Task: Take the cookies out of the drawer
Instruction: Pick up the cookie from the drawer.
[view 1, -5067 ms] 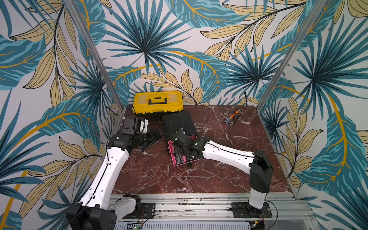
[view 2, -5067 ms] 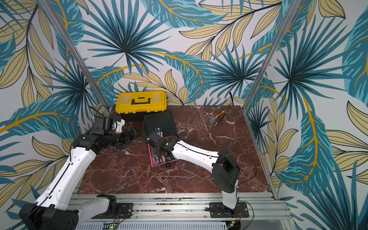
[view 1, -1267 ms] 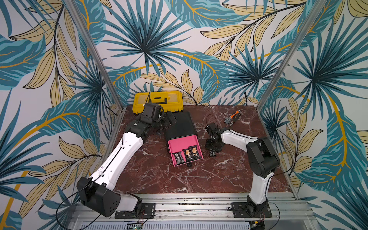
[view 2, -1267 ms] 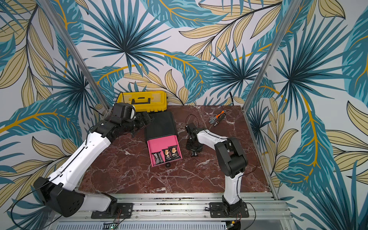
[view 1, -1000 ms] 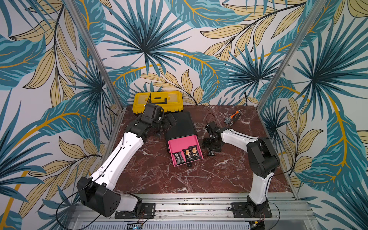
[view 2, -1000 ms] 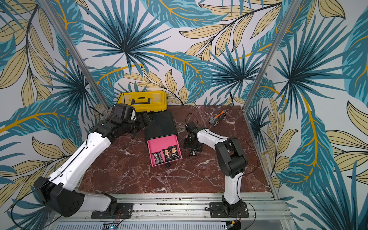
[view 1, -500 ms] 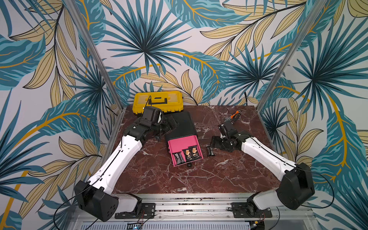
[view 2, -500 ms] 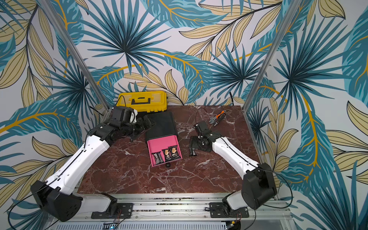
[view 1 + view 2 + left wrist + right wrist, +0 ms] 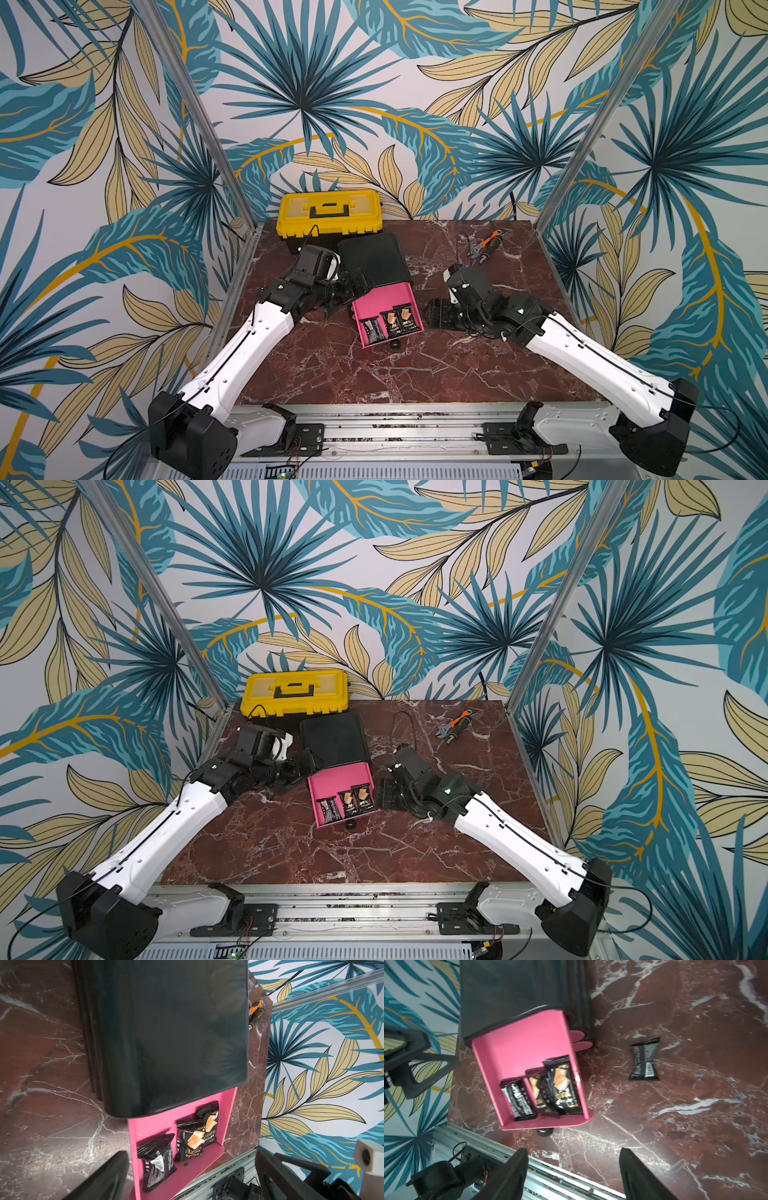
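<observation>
The pink drawer point(image 9: 376, 301) stands pulled out of its black cabinet point(image 9: 374, 257). Three black cookies packets lie at the drawer's front point(image 9: 390, 326) point(image 9: 347, 804) point(image 9: 191, 1140) point(image 9: 562, 1086). Another black cookies packet point(image 9: 644, 1059) lies on the marble to the right of the drawer; my right gripper covers it in both top views. My right gripper point(image 9: 438, 316) point(image 9: 573, 1151) hangs open and empty beside the drawer's right wall. My left gripper point(image 9: 349, 289) point(image 9: 191, 1153) is open and empty at the cabinet's left side, level with the drawer's back.
A yellow toolbox point(image 9: 330, 212) stands against the back wall, behind the cabinet. An orange-handled tool point(image 9: 484, 249) lies at the back right. The drawer's black knob point(image 9: 544, 1132) points at the metal rail point(image 9: 395, 428) along the table's front edge.
My right gripper has let go of a black packet on the marble and swung left over it, towards the drawer. The left gripper has moved right, towards the cabinet.
</observation>
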You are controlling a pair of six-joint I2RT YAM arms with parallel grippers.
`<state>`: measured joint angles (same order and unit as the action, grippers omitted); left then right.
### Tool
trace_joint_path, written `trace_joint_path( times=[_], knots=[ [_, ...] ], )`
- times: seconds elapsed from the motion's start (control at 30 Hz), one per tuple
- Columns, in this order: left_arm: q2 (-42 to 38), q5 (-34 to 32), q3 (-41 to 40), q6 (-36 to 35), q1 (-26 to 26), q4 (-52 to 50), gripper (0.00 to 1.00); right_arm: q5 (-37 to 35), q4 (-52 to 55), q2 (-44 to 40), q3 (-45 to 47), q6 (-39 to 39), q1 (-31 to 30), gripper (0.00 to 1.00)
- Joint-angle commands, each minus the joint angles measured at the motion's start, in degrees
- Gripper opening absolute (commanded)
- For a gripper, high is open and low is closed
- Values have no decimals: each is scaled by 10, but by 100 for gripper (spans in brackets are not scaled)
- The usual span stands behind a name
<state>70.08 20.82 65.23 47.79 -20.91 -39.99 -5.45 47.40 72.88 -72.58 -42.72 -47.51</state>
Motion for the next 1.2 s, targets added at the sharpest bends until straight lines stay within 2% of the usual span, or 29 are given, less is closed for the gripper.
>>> trace_joint_path(
  times=[0.0,0.1,0.2,0.5,0.83,1.17],
  knots=[
    [-28,-10,-8,-15,19,39,100,-38,13,55,-35,-18,-40,74],
    [-26,7,-9,-5,58,23,100,-15,-8,108,-60,-2,-55,74],
    [-29,30,-17,0,75,29,100,-17,-19,139,-78,11,-64,71],
    [-46,19,-28,16,84,27,100,-3,-25,228,-135,53,-85,68],
    [-29,16,-10,-1,84,1,100,-23,-36,300,-166,32,-122,70],
    [3,20,38,-26,84,-21,100,-38,-48,347,-172,24,-129,71]
  ],
)
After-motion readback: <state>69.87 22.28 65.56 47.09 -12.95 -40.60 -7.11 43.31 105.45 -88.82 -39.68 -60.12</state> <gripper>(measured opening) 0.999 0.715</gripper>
